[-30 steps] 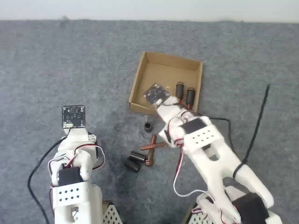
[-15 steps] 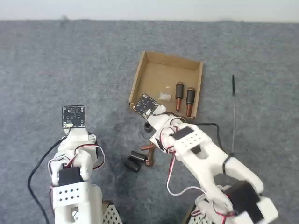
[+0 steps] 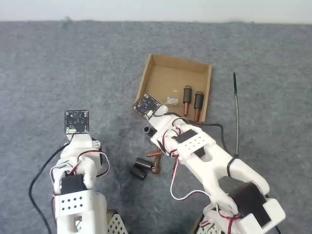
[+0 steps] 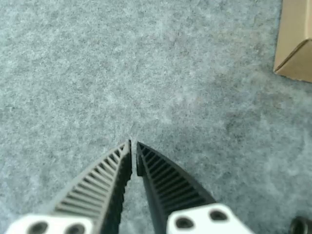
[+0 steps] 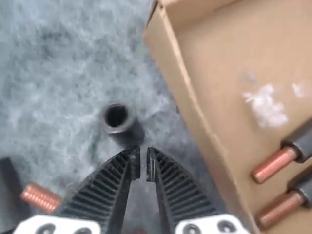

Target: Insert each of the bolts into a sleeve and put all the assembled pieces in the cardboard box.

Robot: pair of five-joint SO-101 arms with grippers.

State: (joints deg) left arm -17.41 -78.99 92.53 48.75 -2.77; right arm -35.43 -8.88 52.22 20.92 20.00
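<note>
1. High view: The cardboard box (image 3: 163, 78) sits open on the grey desk (image 3: 73, 63). Two assembled pieces (image 3: 186, 100) lie side by side inside it, close to one side wall. Just outside the box's near wall, a single upright sleeve (image 3: 147, 129) stands on the desk, right beside the right arm (image 3: 195, 146). Closer to the arm bases, two lying sleeves (image 3: 141, 163) rest on their sides, with two bolts (image 3: 156, 154) just beside them and partly under the right arm. The left arm (image 3: 78, 161) is well apart from the box.

2. Left wrist view: The left gripper (image 4: 134, 144) has its fingers drawn almost together, with only a sliver between the tips and nothing held. It is above bare desk, with a corner of the cardboard box (image 4: 295, 44) well away.

3. Right wrist view: The right gripper (image 5: 143, 157) shows a narrow slit between its fingers and grips nothing. Its tips are just beside the upright sleeve (image 5: 117, 118), which stands near the outer wall of the box (image 5: 178, 80). Inside lie the assembled pieces (image 5: 275, 163), their copper-coloured ends bare. A bolt's threaded end (image 5: 41, 197) lies near a dark sleeve at the view's edge.
</note>
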